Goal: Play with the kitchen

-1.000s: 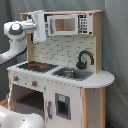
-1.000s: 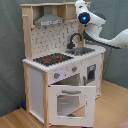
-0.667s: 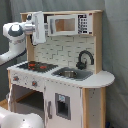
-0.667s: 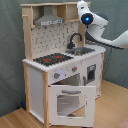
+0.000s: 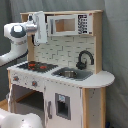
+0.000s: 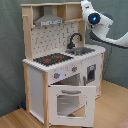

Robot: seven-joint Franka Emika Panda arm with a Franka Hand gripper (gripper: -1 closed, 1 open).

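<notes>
One toy kitchen (image 5: pixel 65 75) (image 6: pixel 60 60) fills the frame centre in both exterior views: one faucet (image 5: pixel 84 58), two knobs (image 6: pixel 65 73), one oven door (image 6: pixel 70 104) hanging open. One gripper (image 5: pixel 39 27) sits upper left; finger spread unclear.

Kitchen (image 6: pixel 37 75): light wood w/ white panels. Stovetop (image 6: pixel 52 59) black w/ red rings. Faucet (image 6: pixel 74 39) black, hood (image 6: pixel 49 20) grey. Backsplash (image 5: pixel 65 50) white brick pattern. Arm (image 6: pixel 100 25) white, blue light. Backdrop (image 6: pixel 10 50) grey-green.

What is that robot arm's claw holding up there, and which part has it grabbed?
It cannot be told. The arm reaches up by the top of the kitchen, but no grip on anything shows in either exterior view.
</notes>
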